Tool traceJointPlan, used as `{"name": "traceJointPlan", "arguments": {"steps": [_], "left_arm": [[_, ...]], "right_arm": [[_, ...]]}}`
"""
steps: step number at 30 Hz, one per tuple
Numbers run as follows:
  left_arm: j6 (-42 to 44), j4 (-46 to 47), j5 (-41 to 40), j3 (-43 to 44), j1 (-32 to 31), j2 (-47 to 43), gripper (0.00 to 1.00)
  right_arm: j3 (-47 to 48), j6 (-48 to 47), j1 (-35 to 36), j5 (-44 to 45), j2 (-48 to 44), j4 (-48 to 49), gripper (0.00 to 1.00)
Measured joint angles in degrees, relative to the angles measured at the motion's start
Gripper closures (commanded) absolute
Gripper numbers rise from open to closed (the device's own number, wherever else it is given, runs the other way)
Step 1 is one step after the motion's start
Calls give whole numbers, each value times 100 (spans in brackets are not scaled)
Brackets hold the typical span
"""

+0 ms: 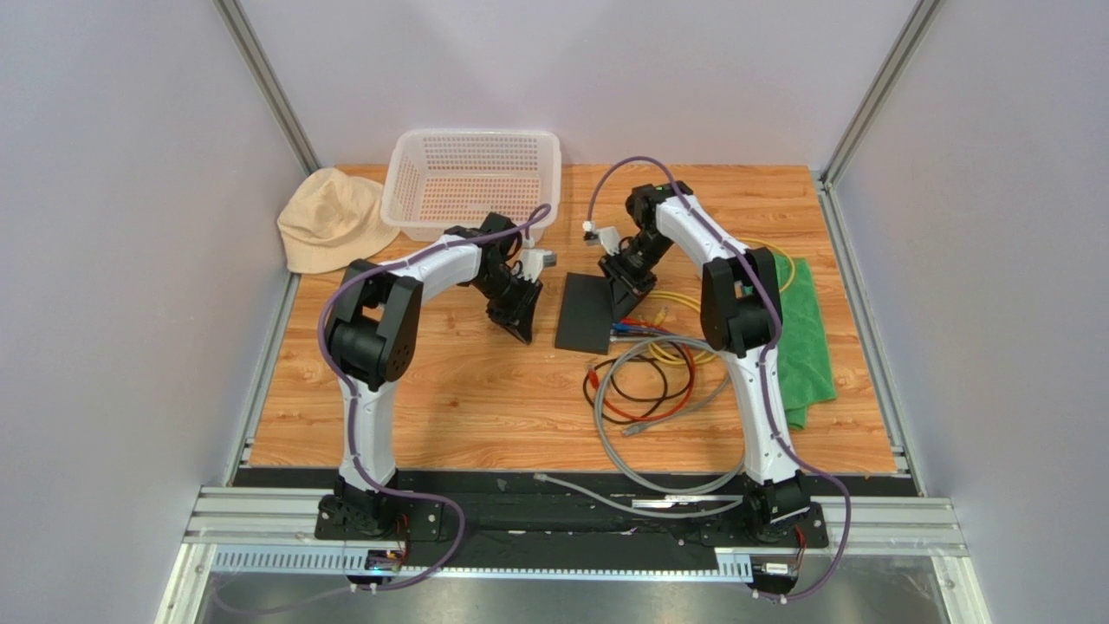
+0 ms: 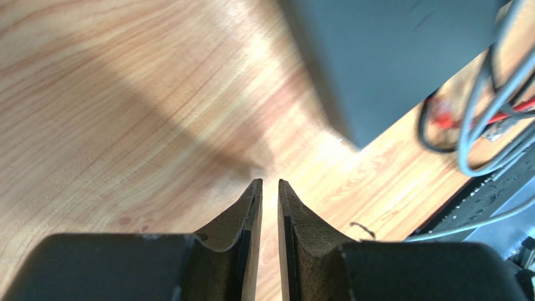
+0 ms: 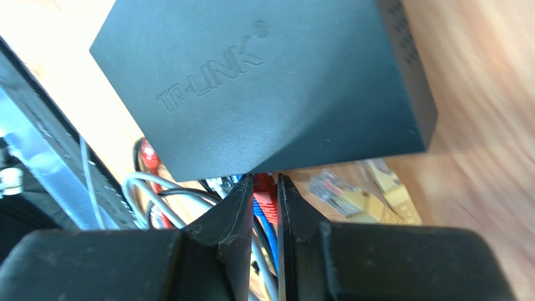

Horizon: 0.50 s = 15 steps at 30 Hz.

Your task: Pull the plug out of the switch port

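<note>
Beside switch (image 3: 264, 81) edge, right tool (image 3: 264, 179) seemingly grips plug (image 3: 265, 204).

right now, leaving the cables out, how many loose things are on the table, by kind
basket: 1
hat: 1
green cloth: 1
switch: 1
total: 4
</note>
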Motion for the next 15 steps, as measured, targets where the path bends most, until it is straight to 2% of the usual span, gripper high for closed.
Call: {"name": "traceJointPlan", "arguments": {"steps": [6, 7, 9, 11, 15], "left_arm": [[-9, 24, -31, 0, 13, 28, 82], [-22, 35, 15, -4, 13, 11, 85], [-50, 151, 149, -68, 20, -118, 96], [-94, 334, 382, -243, 28, -420, 100], [-127, 662, 713, -463, 15, -1049, 100]], "right_arm": [[-103, -306, -208, -42, -66, 7, 100], [-116, -302, -192, -50, -66, 15, 100], [-175, -273, -173, -133, -74, 35, 100], [-332, -160, -166, -323, -101, 92, 100], [-671, 76, -72, -695, -168, 144, 100]]}}
